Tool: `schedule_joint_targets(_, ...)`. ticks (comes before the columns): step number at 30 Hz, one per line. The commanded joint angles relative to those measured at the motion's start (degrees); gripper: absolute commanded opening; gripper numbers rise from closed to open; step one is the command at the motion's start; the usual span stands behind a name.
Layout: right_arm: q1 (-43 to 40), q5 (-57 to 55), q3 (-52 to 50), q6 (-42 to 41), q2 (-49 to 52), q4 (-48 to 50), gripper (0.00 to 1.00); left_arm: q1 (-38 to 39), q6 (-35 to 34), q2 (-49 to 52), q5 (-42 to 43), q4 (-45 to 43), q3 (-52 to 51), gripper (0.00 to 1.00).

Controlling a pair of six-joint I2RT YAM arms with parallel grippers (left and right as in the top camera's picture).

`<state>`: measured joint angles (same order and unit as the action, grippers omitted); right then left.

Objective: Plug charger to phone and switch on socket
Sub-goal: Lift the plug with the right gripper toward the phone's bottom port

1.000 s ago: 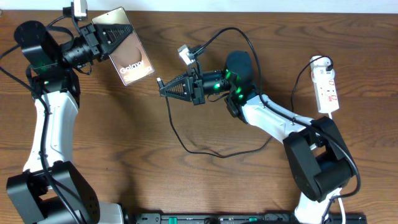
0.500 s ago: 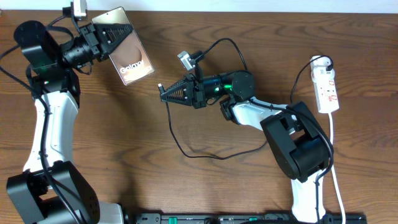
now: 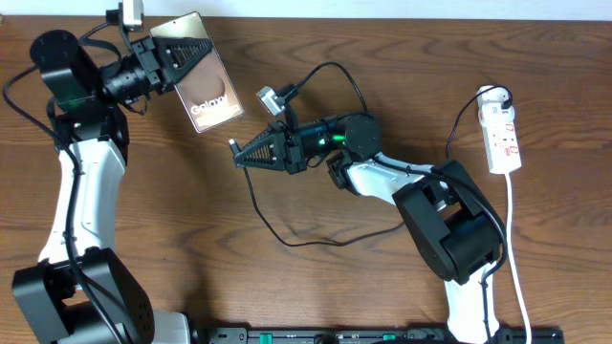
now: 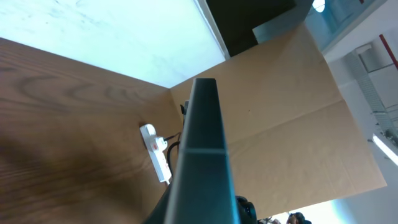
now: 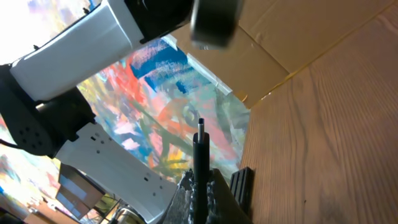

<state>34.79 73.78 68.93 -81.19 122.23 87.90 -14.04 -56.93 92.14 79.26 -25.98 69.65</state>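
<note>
My left gripper [image 3: 177, 55] is shut on the phone [image 3: 204, 84], a brown slab with white lettering, and holds it tilted above the table's far left. In the left wrist view the phone [image 4: 202, 162] shows edge-on as a dark bar. My right gripper [image 3: 247, 153] is shut on the charger plug [image 3: 233, 145], tip pointing left, below and right of the phone's lower edge and apart from it. The plug [image 5: 199, 146] stands upright between the fingers in the right wrist view. Its black cable [image 3: 287, 234] loops over the table. The white socket strip [image 3: 502, 139] lies at far right.
The socket's white cord [image 3: 514, 239] runs down the right side of the table. The strip also shows in the left wrist view [image 4: 155, 152]. A cardboard wall [image 4: 292, 112] stands at the table's right end. A black rail [image 3: 363, 334] lies along the front edge.
My right gripper has moved left and slightly down with the plug. The left gripper has shifted the phone a little to the right, so the plug and phone are closer.
</note>
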Motion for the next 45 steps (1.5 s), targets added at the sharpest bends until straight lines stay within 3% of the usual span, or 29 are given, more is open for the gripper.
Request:
schedule_joint_targets(1, 0.15, -0.17, 2.56, -0.48, -0.04, 2.38, 0.01, 0.0, 0.74, -1.16, 1.33, -0.68, -0.11, 0.07)
schedule_joint_targets(45, -0.81, -2.69, 4.57, -0.17, -0.04, -0.31, 0.01, 2.47, -0.42, -1.16, 1.49, 0.15, -0.11, 0.07)
